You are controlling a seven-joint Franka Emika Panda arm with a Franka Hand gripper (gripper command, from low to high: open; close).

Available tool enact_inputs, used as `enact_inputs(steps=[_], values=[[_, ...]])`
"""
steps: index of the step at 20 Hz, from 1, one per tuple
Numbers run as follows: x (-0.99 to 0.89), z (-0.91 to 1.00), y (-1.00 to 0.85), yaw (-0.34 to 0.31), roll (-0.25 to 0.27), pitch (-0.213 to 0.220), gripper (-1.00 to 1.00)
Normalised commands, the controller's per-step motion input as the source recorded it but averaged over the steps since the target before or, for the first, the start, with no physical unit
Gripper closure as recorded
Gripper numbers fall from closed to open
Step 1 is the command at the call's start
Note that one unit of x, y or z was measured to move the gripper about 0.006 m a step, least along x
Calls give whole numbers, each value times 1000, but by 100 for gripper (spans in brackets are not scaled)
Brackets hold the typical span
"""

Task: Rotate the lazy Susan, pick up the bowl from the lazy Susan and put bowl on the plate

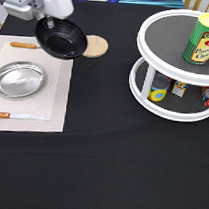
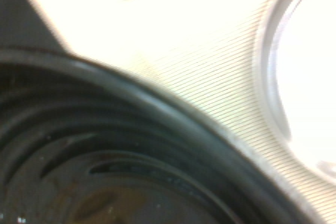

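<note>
The glossy black bowl [image 1: 61, 38] hangs in the air over the placemat's top right corner, tilted, with my gripper [image 1: 47, 22] shut on its rim at the exterior view's top left. The silver plate [image 1: 19, 79] lies on the placemat, below and to the left of the bowl. At the exterior view's right stands the two-tier lazy Susan [image 1: 162, 31]. In the wrist view the bowl's ridged inside [image 2: 112, 165] fills most of the picture, with the plate's rim [image 2: 274, 85] beyond it.
A round wooden coaster [image 1: 96, 46] lies just right of the bowl. A fork [image 1: 23, 45] and a knife [image 1: 11, 116] flank the plate on the placemat [image 1: 57, 99]. A green can [image 1: 204, 38] stands on the turntable's upper shelf; small packaged items sit on the lower shelf.
</note>
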Motion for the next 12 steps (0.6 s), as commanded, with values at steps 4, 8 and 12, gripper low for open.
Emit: enact_inputs(steps=[4, 8, 12], values=[[0, -335, -733, -119, 0, 16, 100], [0, -268, -645, -148, 0, 21, 100], [26, -276, -537, -182, 0, 4, 100]])
